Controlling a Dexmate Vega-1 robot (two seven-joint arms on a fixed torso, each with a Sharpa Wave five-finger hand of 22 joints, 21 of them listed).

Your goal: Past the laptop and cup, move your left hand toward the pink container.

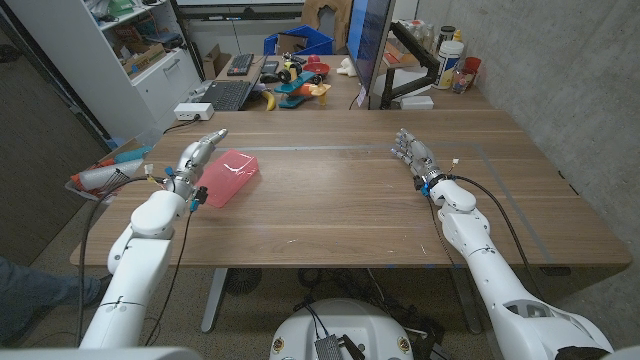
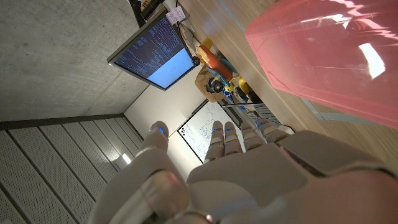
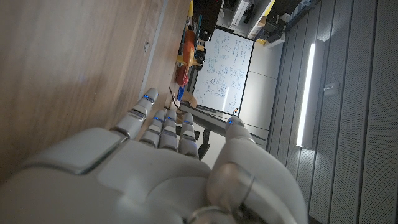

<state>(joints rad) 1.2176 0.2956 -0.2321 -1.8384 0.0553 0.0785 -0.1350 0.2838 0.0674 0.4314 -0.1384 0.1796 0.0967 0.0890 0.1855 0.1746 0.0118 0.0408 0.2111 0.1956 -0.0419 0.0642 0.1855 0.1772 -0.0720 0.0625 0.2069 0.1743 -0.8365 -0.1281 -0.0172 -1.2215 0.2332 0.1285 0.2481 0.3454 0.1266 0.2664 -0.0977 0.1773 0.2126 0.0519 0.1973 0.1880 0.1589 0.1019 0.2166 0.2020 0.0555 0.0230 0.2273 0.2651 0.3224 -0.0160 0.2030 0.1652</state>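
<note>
Wooden table [image 1: 340,200]: pink container [image 1: 228,177] at 9 o'clock; monitor stand [image 1: 372,98] at 12 o'clock, far edge.

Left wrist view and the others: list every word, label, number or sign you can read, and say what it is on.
No text can be read in these pictures.
Monitor: rows of text on a dark screen, too small to read.
Whiteboard: handwritten notes and diagrams, too blurred to read.
Bottles on the far table: labels too small to read.
Pink container: no label visible.

pink container [image 2: 323,56] cut off by left wrist view's edge; far clutter [image 1: 300,75] too small to identify
</note>
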